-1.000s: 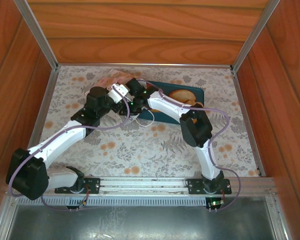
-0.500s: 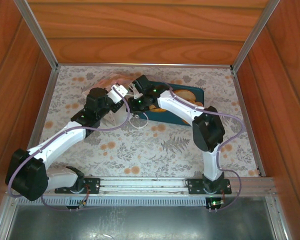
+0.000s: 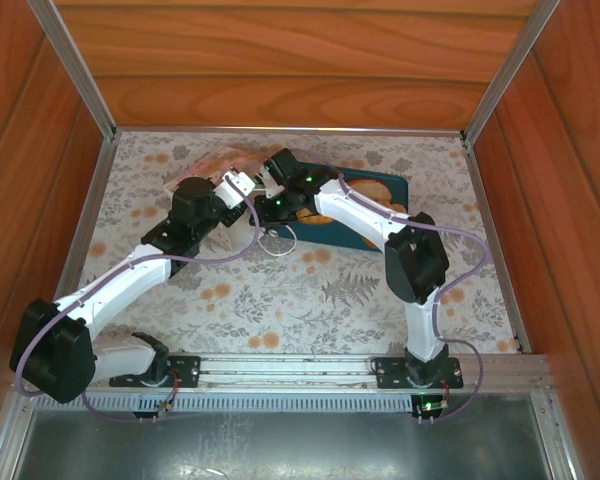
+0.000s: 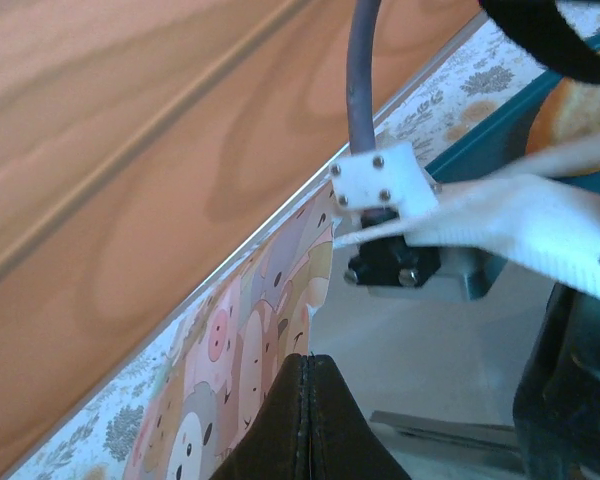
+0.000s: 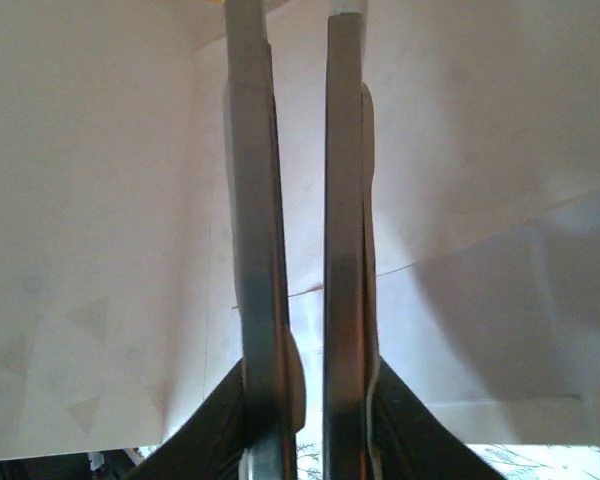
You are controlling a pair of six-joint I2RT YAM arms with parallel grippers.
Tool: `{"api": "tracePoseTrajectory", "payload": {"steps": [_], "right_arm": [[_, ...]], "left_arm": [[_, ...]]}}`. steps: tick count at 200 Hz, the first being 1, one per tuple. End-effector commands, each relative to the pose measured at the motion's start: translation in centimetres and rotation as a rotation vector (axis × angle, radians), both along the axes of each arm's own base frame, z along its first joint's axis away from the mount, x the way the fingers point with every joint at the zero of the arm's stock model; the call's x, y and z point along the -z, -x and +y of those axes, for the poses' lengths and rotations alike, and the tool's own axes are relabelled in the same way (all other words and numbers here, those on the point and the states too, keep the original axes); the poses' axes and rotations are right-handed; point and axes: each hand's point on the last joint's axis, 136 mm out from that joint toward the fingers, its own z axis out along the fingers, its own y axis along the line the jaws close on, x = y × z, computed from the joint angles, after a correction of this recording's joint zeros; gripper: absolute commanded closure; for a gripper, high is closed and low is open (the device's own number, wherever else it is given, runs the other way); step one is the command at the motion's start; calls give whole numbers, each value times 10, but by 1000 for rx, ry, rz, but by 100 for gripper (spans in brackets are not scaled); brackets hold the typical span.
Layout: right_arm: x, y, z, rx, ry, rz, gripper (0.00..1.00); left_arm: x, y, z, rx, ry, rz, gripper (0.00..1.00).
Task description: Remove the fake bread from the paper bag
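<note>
Left wrist: left gripper (image 4: 308, 362) pinches paper bag (image 4: 225, 340); right gripper (image 5: 298, 60) narrowly parted inside.

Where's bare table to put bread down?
The widest bare cloth lies between the left arm and right arm, nearer than the teal tray. Another strip runs right of the tray. It's crowded where both arms meet the paper bag.

The white walls of the paper bag (image 5: 100, 200) are standing close on both sides of the right gripper (image 5: 298, 15), leaving little side room. The left gripper (image 4: 307, 365) and the tray (image 3: 392, 186) are flanking the bag. The back wall (image 3: 280, 100) is blocking beyond; the near table (image 3: 280, 300) is lying open.
</note>
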Motion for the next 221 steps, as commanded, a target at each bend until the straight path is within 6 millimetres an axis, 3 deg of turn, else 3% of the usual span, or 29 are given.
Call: {"api": "tracePoseTrajectory", "payload": {"steps": [1,70,108,134,178,221], "right_arm": [[-9,13,12,-67,-54,23,68],[-12,18,4,-20,-72,13,70],[-11,17,9,-2,-117,59,70],[-13,11,16,-5,-166,102,69],[-4,2,21,7,-134,125,62],[8,-3,15,52,-70,157,56]], "left_arm": [[-4,-6,-1,-21,7,-9,100],[-16,-27,5,-130,53,-10,100],[-23,-22,4,-111,77,-25,100],[-27,-7,-4,-23,90,-47,100],[-27,13,-12,83,92,-62,100],[-23,16,-12,92,90,-56,100]]}}
